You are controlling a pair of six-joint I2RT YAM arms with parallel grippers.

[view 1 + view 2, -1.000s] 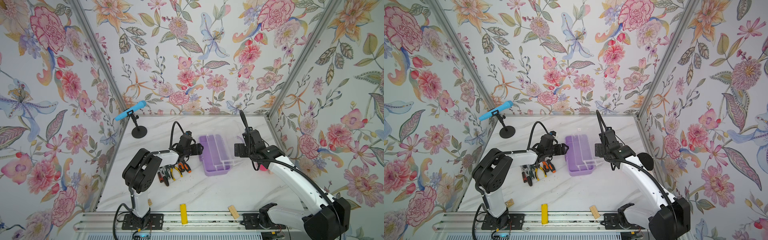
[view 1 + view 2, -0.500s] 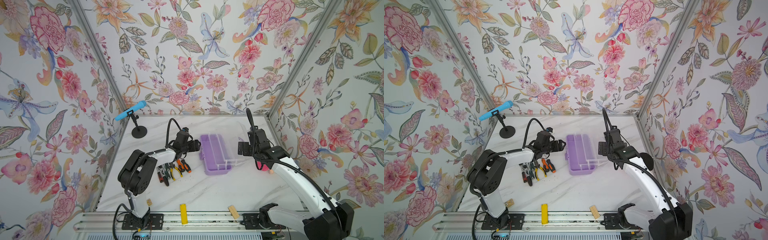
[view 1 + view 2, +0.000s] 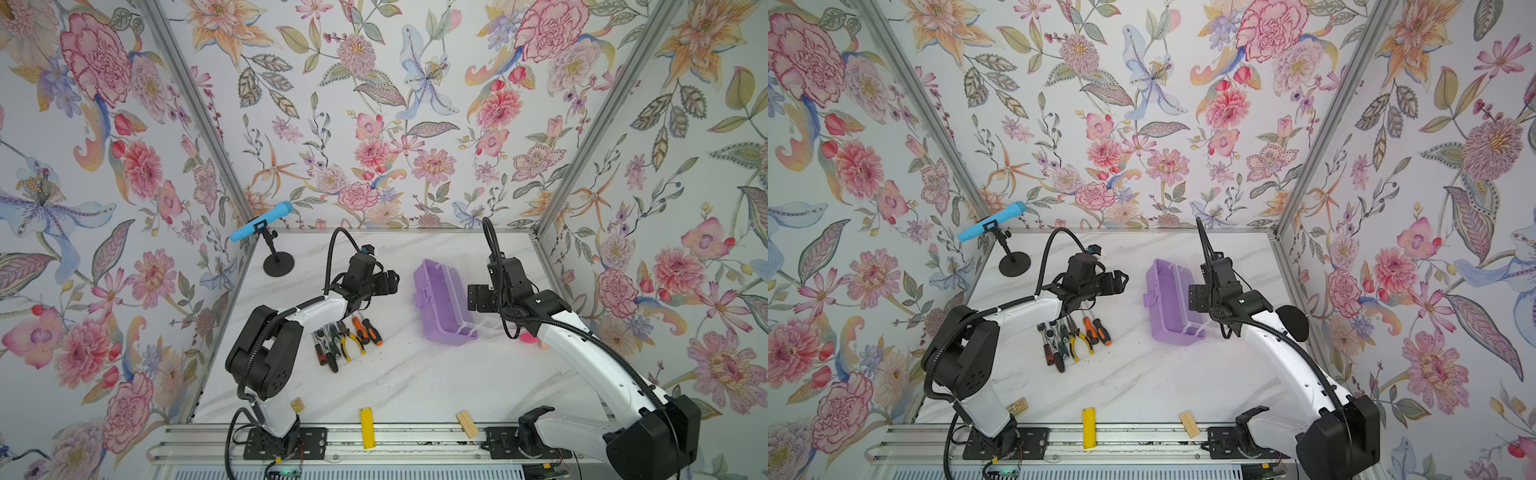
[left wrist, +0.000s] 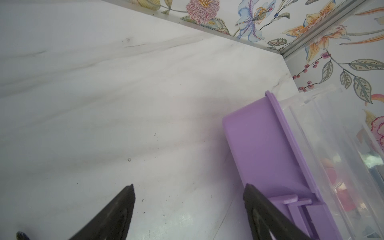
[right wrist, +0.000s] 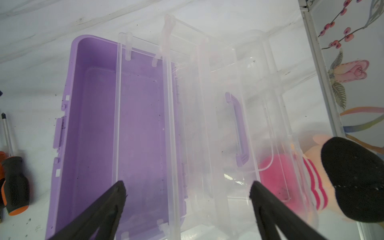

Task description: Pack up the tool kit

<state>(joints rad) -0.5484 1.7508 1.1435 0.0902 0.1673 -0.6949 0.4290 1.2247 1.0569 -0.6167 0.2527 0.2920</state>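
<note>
Right wrist view looks into the lilac case (image 5: 99, 128), open and empty mid-table, its clear lid (image 5: 228, 83) apparently folded flat, while right gripper (image 5: 188, 185) and left gripper (image 3: 392, 279) gape empty, the left having backed off the latch side, but the case is tipped toward its lid and must be set level before loading the tools (image 3: 347, 340) alongside can begin.

Matt lilac plastic case base (image 5: 93, 124), glossy clear plastic lid (image 5: 218, 72), smooth marble-look tabletop (image 4: 104, 104)

Left arm (image 3: 320, 307), right arm (image 3: 582, 353): white link shells, black joint housings, black corrugated cable conduits (image 3: 330, 266). Left gripper (image 4: 190, 187), right gripper (image 5: 187, 184): black tapered fingers (image 5: 270, 209). Black bolted base plates (image 3: 311, 442).
</note>
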